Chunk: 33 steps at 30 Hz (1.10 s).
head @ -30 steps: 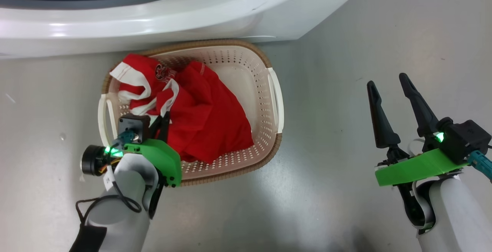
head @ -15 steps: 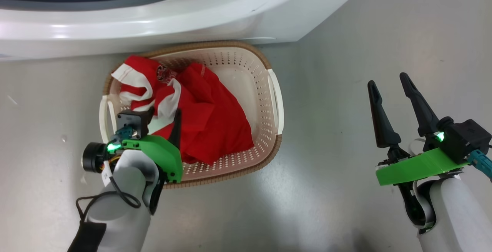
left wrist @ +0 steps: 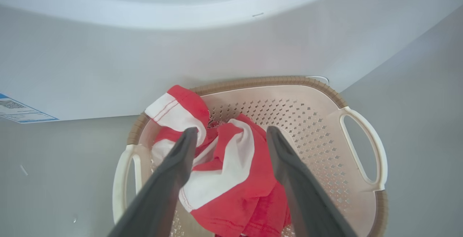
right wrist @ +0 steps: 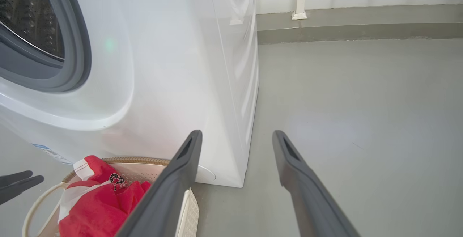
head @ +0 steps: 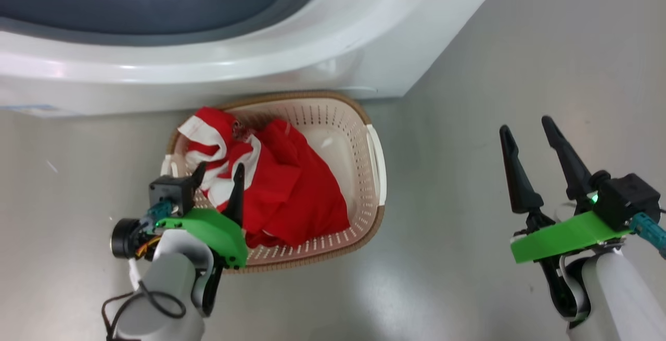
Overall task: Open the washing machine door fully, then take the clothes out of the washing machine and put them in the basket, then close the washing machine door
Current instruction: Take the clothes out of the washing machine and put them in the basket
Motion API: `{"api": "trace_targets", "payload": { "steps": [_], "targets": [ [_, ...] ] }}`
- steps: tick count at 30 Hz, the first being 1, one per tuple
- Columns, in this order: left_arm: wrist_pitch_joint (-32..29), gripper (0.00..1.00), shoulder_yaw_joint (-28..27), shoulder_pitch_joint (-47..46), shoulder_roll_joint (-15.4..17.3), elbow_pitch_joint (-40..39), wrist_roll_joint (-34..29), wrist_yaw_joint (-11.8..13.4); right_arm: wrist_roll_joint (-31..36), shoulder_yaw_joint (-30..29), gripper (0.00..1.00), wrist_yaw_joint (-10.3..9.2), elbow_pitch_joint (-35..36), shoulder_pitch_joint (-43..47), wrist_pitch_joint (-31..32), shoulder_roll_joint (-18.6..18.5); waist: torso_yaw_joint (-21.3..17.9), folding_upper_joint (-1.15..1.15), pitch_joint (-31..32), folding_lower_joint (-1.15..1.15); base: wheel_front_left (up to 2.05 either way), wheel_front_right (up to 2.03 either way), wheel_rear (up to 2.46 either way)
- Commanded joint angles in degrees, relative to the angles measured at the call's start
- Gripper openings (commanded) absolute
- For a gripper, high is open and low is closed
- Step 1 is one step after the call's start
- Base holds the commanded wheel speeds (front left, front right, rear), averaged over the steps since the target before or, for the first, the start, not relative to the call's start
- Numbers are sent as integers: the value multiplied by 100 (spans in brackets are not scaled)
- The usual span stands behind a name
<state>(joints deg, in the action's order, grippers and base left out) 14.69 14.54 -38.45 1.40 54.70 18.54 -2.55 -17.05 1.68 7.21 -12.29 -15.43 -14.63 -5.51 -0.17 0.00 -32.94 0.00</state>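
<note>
Left gripper fingers spread apart, right gripper fingers spread apart

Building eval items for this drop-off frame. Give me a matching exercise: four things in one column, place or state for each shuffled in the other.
Things:
1. clothes
2. basket
3. left end effector
4. right end effector

Place or state:
A. open, over the floor, away from the basket
B. piled in the basket
C. on the floor in front of the washing machine
D. open, over the clothes

Pairs: 1-B, 2-C, 3-D, 4-A
</note>
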Motion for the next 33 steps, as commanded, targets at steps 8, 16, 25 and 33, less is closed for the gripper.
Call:
{"api": "trace_targets", "payload": {
  "steps": [8,16,25,33],
  "targets": [
    [30,100,-742,864,151,-1018,-584,-134,15,45,100,28,-41,461,-37,-62,151,0,986,0,0,0,0],
    [30,100,-1204,1610,165,-1953,-1028,-236,-17,34,100,28,-142,828,-37,-59,183,0,1656,0,0,0,0],
    [30,100,-1541,2420,158,-2832,-1205,-335,-35,1,100,28,-174,1276,-37,-58,188,0,2278,0,0,0,0],
    [30,100,-1786,3293,150,-3813,-1265,-380,-52,-41,100,28,-147,1751,-37,-76,162,0,2814,0,0,0,0]
  ]
}}
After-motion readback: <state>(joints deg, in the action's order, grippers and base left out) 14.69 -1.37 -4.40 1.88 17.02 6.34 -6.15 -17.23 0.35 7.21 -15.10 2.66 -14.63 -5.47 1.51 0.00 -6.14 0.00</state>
